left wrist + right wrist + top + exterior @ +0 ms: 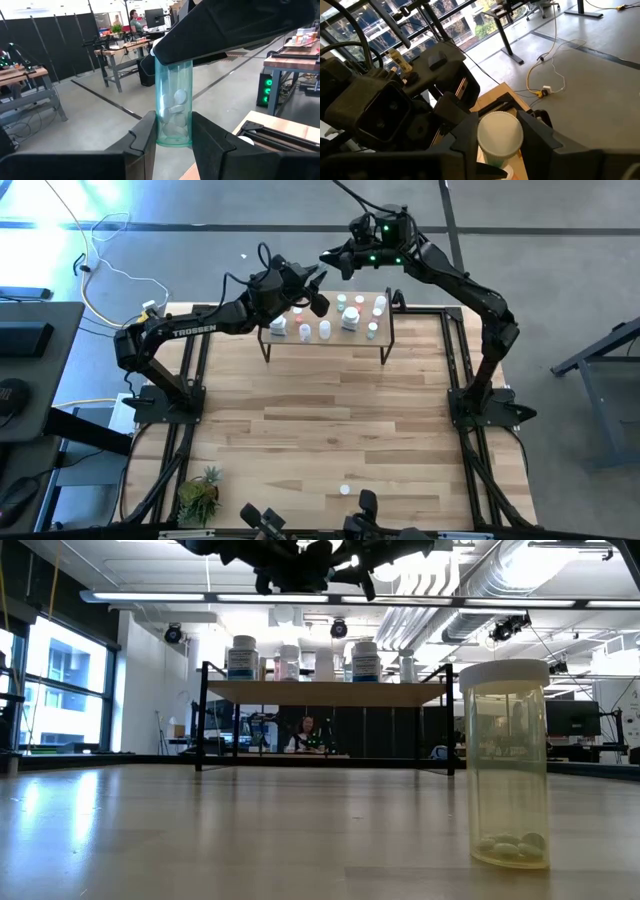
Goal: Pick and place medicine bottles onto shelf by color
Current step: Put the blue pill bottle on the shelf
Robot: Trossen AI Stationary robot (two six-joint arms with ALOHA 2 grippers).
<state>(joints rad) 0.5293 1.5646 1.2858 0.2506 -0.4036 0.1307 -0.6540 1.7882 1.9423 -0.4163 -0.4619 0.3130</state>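
Note:
A clear teal medicine bottle (174,107) with white pills inside and a white cap (500,134) hangs in the air above the middle of the shelf (325,338). Both grippers meet on it: my left gripper (174,134) at its lower body, my right gripper (500,137) at its cap. In the high view the left gripper (318,292) and right gripper (335,262) nearly touch, and the bottle between them is hidden. Several other bottles (350,315) stand upright on the shelf top. One clear yellowish bottle (505,765) stands on the table near its near edge. My left gripper pinches the bottle's lower body (172,142), close to its base, between the two fingers (145,137), which lie across it. The bottle is lifted clear of shelf and table. My right gripper pinches the white cap (497,127) at the bottle's other end, one finger (462,137) on each side of it. The bottle's body reaches away below the cap.
The shelf stands on thin black legs (203,715) near the table's far edge. A small potted plant (200,495) sits at the near left corner. The black table frame (455,350) runs along the sides. People and desks (135,20) show in the room beyond.

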